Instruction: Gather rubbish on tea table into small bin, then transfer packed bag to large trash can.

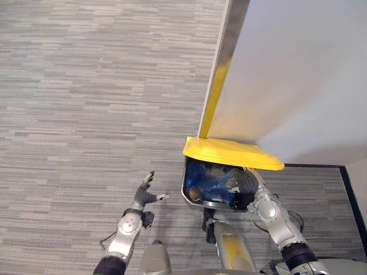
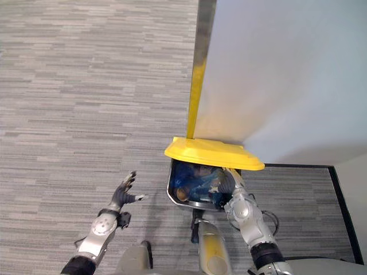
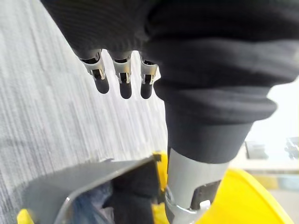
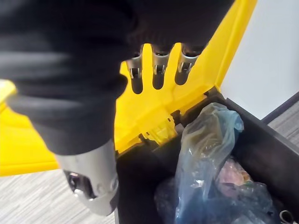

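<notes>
The large grey trash can (image 1: 185, 193) stands with its yellow lid (image 1: 229, 153) raised. Inside lies a tied blue translucent bag (image 4: 205, 154) of rubbish, also seen from above as the bag (image 1: 209, 179). My right hand (image 1: 256, 183) hangs over the can's right rim beside the bag; its fingers (image 4: 158, 77) are straight and hold nothing. My left hand (image 1: 144, 193) floats over the carpet to the left of the can, fingers (image 3: 124, 77) spread and empty, a short way from the can's wall (image 3: 70, 186).
A white wall panel (image 1: 298, 80) with a metal edge strip (image 1: 221, 63) rises right behind the can. Grey carpet (image 1: 86, 114) spreads to the left and front. A black skirting line (image 1: 350, 189) runs at the right.
</notes>
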You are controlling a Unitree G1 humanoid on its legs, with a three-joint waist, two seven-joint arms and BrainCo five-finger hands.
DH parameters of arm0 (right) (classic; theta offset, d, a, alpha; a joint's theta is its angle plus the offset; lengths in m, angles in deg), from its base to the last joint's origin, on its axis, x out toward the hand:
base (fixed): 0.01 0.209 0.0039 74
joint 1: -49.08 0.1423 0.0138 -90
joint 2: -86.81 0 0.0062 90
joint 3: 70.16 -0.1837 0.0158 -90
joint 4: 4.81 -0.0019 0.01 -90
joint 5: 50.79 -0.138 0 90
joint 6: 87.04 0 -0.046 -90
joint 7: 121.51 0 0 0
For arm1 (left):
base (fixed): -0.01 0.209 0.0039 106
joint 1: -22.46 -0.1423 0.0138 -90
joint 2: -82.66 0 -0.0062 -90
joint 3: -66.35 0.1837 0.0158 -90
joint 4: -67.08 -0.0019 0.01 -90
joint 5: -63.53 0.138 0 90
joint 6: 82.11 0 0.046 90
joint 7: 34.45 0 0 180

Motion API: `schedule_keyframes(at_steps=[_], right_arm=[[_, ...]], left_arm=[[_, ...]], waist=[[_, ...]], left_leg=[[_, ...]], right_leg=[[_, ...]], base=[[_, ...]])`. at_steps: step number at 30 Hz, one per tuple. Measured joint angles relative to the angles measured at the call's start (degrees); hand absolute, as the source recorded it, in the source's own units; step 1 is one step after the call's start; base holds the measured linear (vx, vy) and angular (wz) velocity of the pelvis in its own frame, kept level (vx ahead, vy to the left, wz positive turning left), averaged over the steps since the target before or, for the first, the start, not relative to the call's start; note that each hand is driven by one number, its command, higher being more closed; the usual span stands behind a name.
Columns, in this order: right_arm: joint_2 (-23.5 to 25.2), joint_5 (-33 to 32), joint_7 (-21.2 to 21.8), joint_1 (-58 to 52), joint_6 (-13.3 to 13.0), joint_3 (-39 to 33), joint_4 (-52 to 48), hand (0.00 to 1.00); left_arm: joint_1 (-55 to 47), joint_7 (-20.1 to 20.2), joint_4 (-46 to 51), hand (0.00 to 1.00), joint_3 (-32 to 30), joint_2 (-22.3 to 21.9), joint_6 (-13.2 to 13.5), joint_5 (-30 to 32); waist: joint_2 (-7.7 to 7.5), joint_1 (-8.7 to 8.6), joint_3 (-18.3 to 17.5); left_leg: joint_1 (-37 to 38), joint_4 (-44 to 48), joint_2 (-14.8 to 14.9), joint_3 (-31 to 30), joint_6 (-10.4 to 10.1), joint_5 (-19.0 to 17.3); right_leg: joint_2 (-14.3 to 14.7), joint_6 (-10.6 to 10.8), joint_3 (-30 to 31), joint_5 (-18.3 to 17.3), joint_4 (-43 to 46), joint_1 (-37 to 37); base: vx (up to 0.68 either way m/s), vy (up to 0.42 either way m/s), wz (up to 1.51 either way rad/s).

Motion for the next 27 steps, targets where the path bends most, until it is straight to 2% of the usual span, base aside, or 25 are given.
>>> schedule_keyframes(at_steps=[4,11,13,14,15,16,17,18,19,20,21,22,23,24,26,27], right_arm=[[2.26,-1.62,-0.03,-1.64,-0.46,-0.10,0.40,0.00],[6.06,-4.41,-0.13,-6.34,-0.65,-0.49,5.60,0.00],[7.46,-6.28,-0.23,-9.59,-0.69,-2.11,6.67,0.00],[7.67,-7.08,-0.23,-10.75,-0.62,-2.60,7.40,0.00],[8.33,-8.91,-0.26,-12.85,-0.64,-3.90,7.51,0.00],[8.79,-9.50,-0.28,-13.25,-0.62,-4.40,7.69,0.00],[9.69,-10.97,-0.39,-14.33,-0.61,-5.06,8.89,0.00],[10.53,-12.29,-0.40,-15.79,-0.55,-6.26,10.66,0.00],[11.01,-13.12,-0.47,-16.40,-0.61,-7.03,11.39,0.00],[11.59,-13.48,-0.62,-16.49,-0.53,-8.08,12.75,0.00],[11.77,-14.12,-0.67,-16.58,-0.71,-8.64,14.28,0.00],[11.85,-14.65,-0.77,-16.21,-0.63,-9.16,15.18,0.00],[11.91,-14.80,-0.99,-15.89,-0.61,-9.51,15.94,0.00],[11.32,-15.25,-1.75,-15.24,-0.61,-11.39,17.18,0.00],[10.97,-15.88,-2.39,-14.45,-0.50,-13.01,19.57,0.00],[10.89,-17.09,-2.84,-14.01,-0.27,-13.70,21.67,0.00]], left_arm=[[-1.22,-0.25,-9.21,0.00,-5.89,-1.11,-0.52,-0.16],[-3.18,-1.13,-17.69,0.00,-8.38,-3.60,-0.86,-0.14],[-3.41,-1.20,-18.97,0.00,-8.41,-4.55,-0.91,-0.09],[-3.63,-1.20,-19.04,0.00,-8.43,-4.85,-0.92,-0.01],[-3.32,-1.23,-19.02,0.00,-8.54,-5.13,-0.93,0.36],[-3.35,-1.26,-18.96,0.00,-8.88,-5.55,-0.96,0.41],[-3.22,-1.37,-19.08,0.00,-10.14,-6.23,-0.93,0.66],[-3.24,-2.04,-19.31,0.00,-10.63,-6.59,-1.30,0.87],[-3.50,-2.14,-19.31,0.00,-10.63,-6.61,-1.42,0.88],[-4.19,-2.17,-19.35,0.00,-10.64,-6.56,-1.91,0.89],[-4.10,-2.16,-19.30,0.00,-10.99,-6.61,-2.04,0.89],[-3.43,-2.12,-19.45,0.00,-11.86,-6.46,-2.27,0.90],[-3.23,-2.08,-19.51,0.00,-12.50,-7.41,-2.45,0.90],[-3.26,-2.09,-19.55,0.00,-12.99,-9.78,-2.48,0.89],[-3.02,-2.09,-20.42,0.00,-12.96,-11.48,-2.46,0.87],[-2.47,-2.08,-20.97,0.00,-12.94,-12.05,-2.40,0.82]], waist=[[-0.41,-0.01,-0.28],[-2.00,0.07,-1.15],[-2.12,-0.12,-1.17],[-2.32,-0.25,-1.15],[-2.52,-0.10,-1.36],[-1.32,0.04,-1.43],[-1.97,-0.20,-1.59],[-2.58,-0.34,-1.91],[-2.93,-0.11,-2.27],[-3.68,0.17,-2.98],[-4.25,0.69,-3.42],[-5.11,1.28,-4.08],[-4.17,1.78,-4.45],[-1.60,2.32,-5.91],[0.40,2.32,-7.01],[0.74,1.94,-7.35]], left_leg=[[2.54,-0.33,-0.52,1.42,0.33,-0.23],[4.90,-0.49,-1.94,3.97,1.14,-0.78],[4.63,2.24,-2.03,4.74,1.49,-1.85],[4.31,3.70,-2.13,4.94,1.51,-2.19],[3.39,4.76,-1.74,5.23,1.88,-2.17],[2.74,4.35,-0.61,5.98,2.23,-1.72],[2.03,4.27,-0.36,6.37,2.14,-1.23],[2.12,4.25,-0.25,6.44,2.07,-1.03],[2.09,4.30,-0.21,6.60,2.02,-1.00],[1.65,4.41,0.02,7.05,1.66,-0.81],[0.99,4.72,0.32,7.49,1.24,-0.61],[0.79,4.76,0.26,8.27,0.29,-0.02],[0.78,3.63,0.49,8.78,-0.45,0.47],[0.84,0.06,1.82,10.58,-0.64,2.61],[1.14,-3.53,2.35,11.49,-0.53,4.72],[2.04,-6.21,2.31,11.51,-0.24,6.25]], right_leg=[[0.00,0.56,1.52,-0.39,0.95,0.97],[0.04,0.74,4.97,-0.24,1.89,1.09],[-0.02,1.38,5.77,-0.18,2.89,1.06],[-0.41,2.13,6.08,0.19,3.02,1.05],[-0.33,5.19,6.09,1.26,1.14,1.14],[-0.46,5.23,5.95,1.95,2.10,0.26],[-1.35,-0.01,5.63,-2.03,17.22,-3.44],[-2.74,-0.95,5.64,-5.79,27.96,-3.70],[-3.43,-0.65,5.77,-6.89,31.02,-3.17],[-5.03,-0.07,5.88,-10.62,33.93,-0.47],[-5.91,1.45,5.92,-14.05,31.94,1.70],[-5.63,0.81,4.93,-15.31,28.55,2.44],[-4.51,0.46,4.42,-15.51,25.73,3.00],[-2.13,-1.18,3.90,-14.54,17.75,4.54],[-0.38,-2.64,4.08,-12.20,12.43,5.46],[0.32,-2.80,4.24,-10.67,9.83,6.23]], base=[[-0.06,0.004,-0.16],[-0.08,0.021,-0.20],[-0.07,0.048,-0.21],[-0.10,0.073,-0.18],[-0.11,0.053,-0.21],[-0.14,-0.032,-0.21],[-0.13,-0.065,-0.14],[-0.12,-0.069,-0.09],[-0.07,-0.060,-0.13],[-0.03,-0.126,-0.21],[0.01,-0.195,-0.27],[0.03,-0.173,-0.32],[0.03,-0.171,-0.59],[-0.01,-0.110,-0.61],[-0.06,-0.071,-0.44],[-0.10,-0.028,-0.20]])
